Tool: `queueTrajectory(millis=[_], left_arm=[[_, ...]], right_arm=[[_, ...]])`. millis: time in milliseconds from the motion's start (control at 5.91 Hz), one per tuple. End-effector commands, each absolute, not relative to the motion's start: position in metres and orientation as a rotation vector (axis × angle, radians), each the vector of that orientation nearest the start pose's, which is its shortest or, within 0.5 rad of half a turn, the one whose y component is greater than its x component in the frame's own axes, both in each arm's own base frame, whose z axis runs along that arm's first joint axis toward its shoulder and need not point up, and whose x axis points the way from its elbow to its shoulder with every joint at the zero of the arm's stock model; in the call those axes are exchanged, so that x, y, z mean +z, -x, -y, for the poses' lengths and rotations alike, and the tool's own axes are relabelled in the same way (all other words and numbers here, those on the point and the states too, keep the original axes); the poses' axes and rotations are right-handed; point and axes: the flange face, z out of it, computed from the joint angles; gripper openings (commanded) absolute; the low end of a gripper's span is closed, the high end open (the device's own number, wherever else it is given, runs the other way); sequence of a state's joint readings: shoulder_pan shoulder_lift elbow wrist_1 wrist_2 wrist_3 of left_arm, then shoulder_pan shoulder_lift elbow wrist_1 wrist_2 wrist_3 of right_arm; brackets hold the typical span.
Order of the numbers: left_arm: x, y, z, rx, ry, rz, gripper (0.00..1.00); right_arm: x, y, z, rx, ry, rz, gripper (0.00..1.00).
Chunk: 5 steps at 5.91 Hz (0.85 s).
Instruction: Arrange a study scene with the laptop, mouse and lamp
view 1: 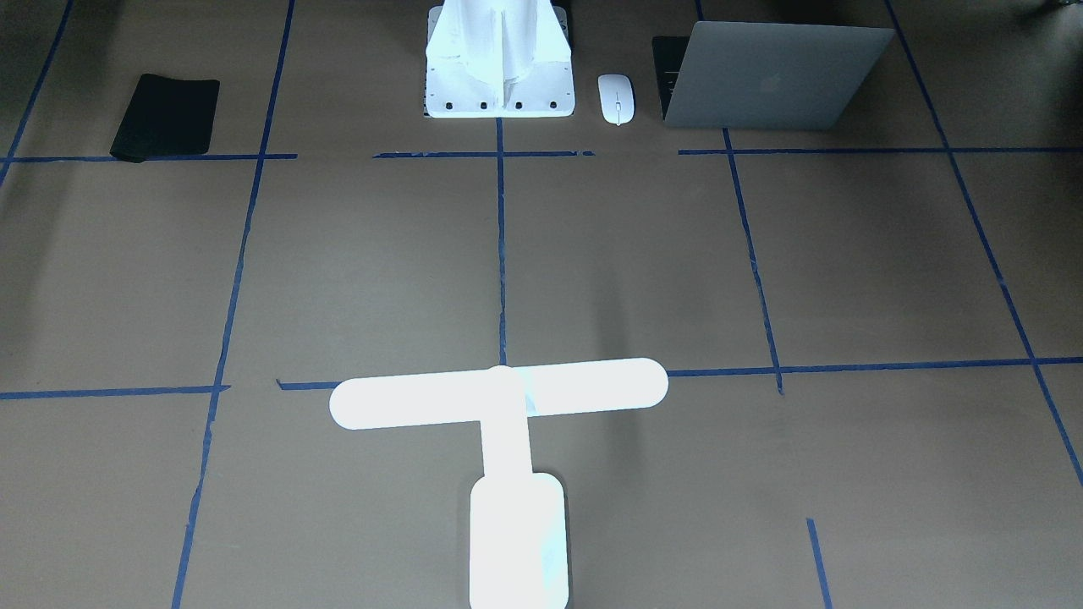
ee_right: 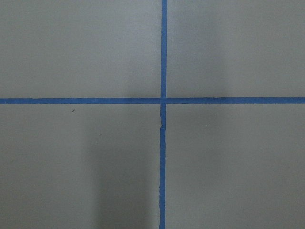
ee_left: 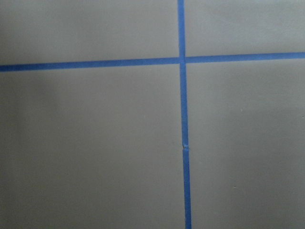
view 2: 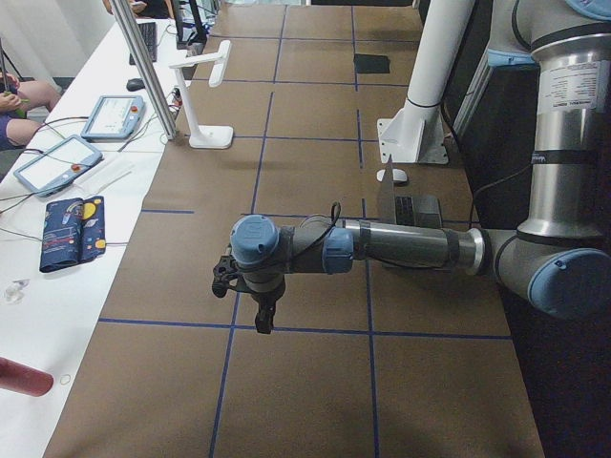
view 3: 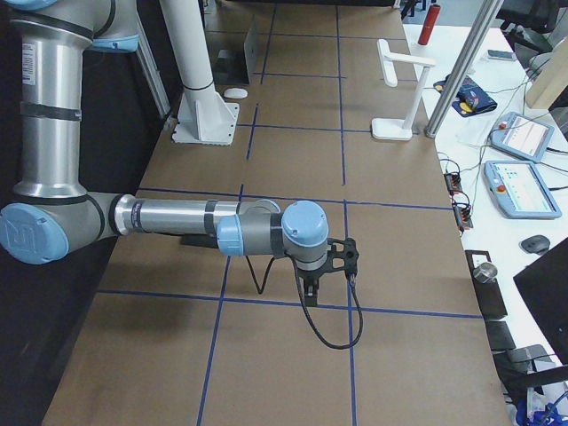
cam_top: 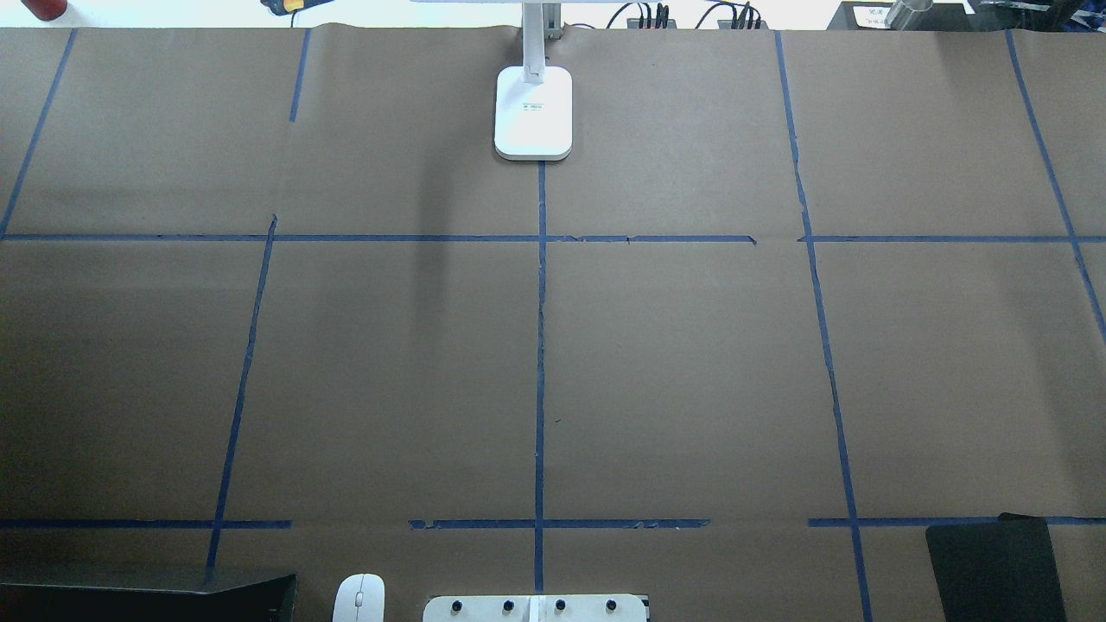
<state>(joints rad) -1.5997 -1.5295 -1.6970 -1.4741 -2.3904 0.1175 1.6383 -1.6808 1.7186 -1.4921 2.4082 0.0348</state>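
No step started: laptop (view 1: 774,76) 1 o'clock, mouse (view 1: 616,98) 12, lamp (view 1: 499,397) 6; left gripper (view 2: 260,310), right gripper (view 3: 311,291) cannot be told open or closed; next, likely approach laptop

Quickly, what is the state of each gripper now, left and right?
Left gripper: cannot be told, seen only from the side.
Right gripper: cannot be told either.

Blown out to flat, featureless white across the glowing white T-shaped lamp (view 1: 499,397) in the front-facing view, with glare nearly as strong on the white flared pedestal (view 1: 499,63). Dim and grey-toned over the brown paper table cover (cam_top: 691,363), crossed from overhead by a soft vertical shadow band. Slightly hazy in both wrist views, darker left of centre. Evenly bright and sharp from the sides.
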Motion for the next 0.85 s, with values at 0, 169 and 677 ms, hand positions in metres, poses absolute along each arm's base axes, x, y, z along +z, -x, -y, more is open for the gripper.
queueTrajectory(millis=[0, 169, 677], left_arm=[[0.615, 0.074, 0.475, 0.084, -0.065, -0.818, 1.00], [0.615, 0.074, 0.475, 0.084, -0.066, -0.818, 1.00], [0.600, 0.076, 0.486, 0.017, -0.062, -0.814, 1.00]], right_arm=[[0.603, -0.089, 0.450, 0.029, -0.163, 0.841, 1.00], [0.596, -0.089, 0.447, 0.024, -0.175, 0.839, 1.00], [0.578, -0.090, 0.463, 0.008, -0.208, 0.837, 1.00]])
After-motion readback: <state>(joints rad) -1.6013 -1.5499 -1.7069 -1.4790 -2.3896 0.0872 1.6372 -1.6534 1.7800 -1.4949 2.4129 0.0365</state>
